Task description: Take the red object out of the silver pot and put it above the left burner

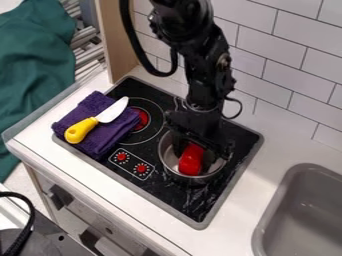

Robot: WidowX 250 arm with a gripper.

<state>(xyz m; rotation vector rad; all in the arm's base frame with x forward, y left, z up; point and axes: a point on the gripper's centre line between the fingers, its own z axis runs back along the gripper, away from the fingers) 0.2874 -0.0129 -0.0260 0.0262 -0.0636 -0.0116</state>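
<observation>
End effector (pixel 195 154) over part-hidden red object (pixel 190 162)

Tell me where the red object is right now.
In the camera view, the red object is inside the silver pot, right at the claw, on the stove's right side as pictured.

The gripper (pixel 196 156) hides part of the red object (pixel 190 161) and of the pot's far rim (pixel 164 142); the towel (pixel 100 137) partly covers the left burner (pixel 141 120). Arm (pixel 200 60), sink (pixel 300 220) and green cloth (pixel 33 65) are cut off.
</observation>
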